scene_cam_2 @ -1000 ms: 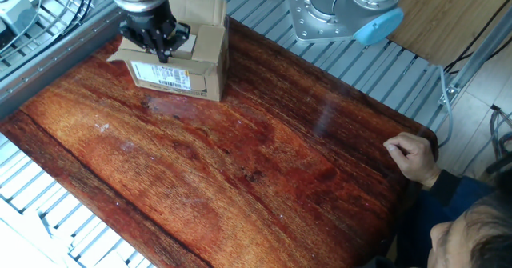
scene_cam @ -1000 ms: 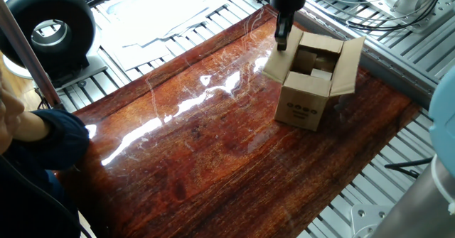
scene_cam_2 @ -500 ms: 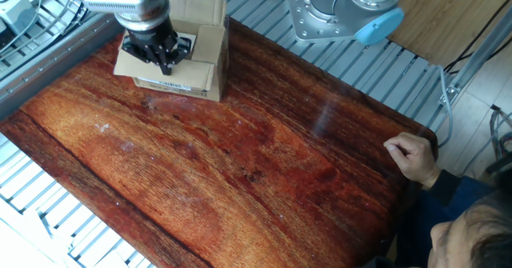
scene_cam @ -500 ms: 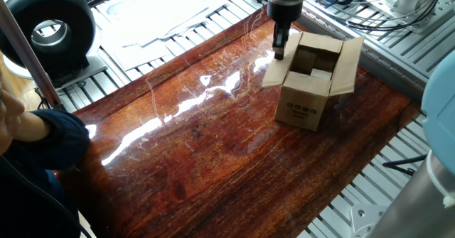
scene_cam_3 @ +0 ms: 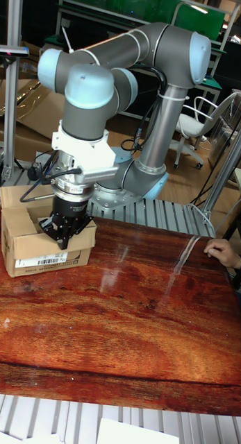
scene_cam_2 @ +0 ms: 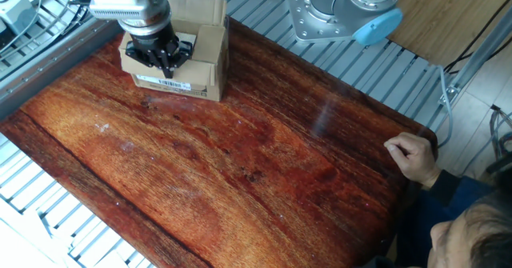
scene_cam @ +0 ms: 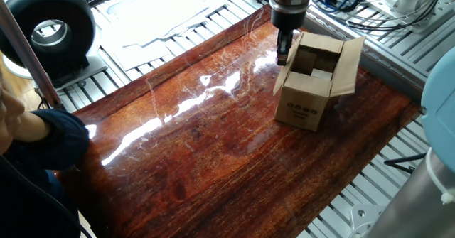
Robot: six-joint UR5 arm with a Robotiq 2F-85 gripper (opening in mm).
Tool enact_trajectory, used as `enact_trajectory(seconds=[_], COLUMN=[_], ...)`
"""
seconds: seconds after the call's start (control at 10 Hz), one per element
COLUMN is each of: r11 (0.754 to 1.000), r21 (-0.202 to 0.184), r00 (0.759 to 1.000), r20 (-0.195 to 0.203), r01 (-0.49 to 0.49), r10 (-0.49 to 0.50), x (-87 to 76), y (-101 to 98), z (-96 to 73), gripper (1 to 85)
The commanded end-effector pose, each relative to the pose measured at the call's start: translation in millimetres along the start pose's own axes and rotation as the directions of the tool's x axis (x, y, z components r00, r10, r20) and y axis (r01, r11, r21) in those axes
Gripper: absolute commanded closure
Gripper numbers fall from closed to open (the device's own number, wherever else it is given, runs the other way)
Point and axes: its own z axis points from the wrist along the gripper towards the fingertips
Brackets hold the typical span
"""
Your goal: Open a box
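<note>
The box (scene_cam: 307, 89) is a small brown carton at the far right of the wooden table (scene_cam: 213, 145), with dark round marks on its near end face. Its top is open: the right flap stands up and the left flap hangs down along the side wall. My gripper (scene_cam: 282, 51) points straight down at the box's left top edge, fingers together, against that folded flap. The other fixed view shows the box (scene_cam_2: 200, 60) with a barcode label and my gripper (scene_cam_2: 165, 58) over its near side. In the tall view my gripper (scene_cam_3: 64, 234) sits at the box (scene_cam_3: 30, 239) top.
A person's hand (scene_cam_2: 412, 158) rests on the table's edge, and their sleeve (scene_cam: 50, 135) is at the left. A round black device (scene_cam: 50, 25) stands beyond the table's corner. The arm's base (scene_cam_2: 344, 12) is mounted behind the table. Slatted aluminium surrounds the wood.
The gripper moved straight down. The left flap, which stuck outward a second ago, now hangs folded down against the side.
</note>
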Motion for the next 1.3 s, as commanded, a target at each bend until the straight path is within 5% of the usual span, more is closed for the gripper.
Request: enact_trajectory(seconds=[0.0,0.3,0.6,1.0,1.2], r11=[1.0,1.0,0.994,0.998,0.997], r21=[-0.013,0.02,0.087,0.044,0.055], r00=[1.0,0.997,0.992,0.998,0.999], r20=[0.007,-0.07,-0.117,-0.051,-0.016], r01=[0.0,0.013,0.059,0.035,0.045], r10=[0.001,-0.012,-0.049,-0.033,-0.044], x=[2.6,8.9,19.8,40.7,56.2], y=[0.9,1.0,-9.0,-11.5,-21.1], z=[-1.3,-50.6,-75.0,-56.3,-38.8], gripper=[84.7,84.7,84.7,84.7,84.7])
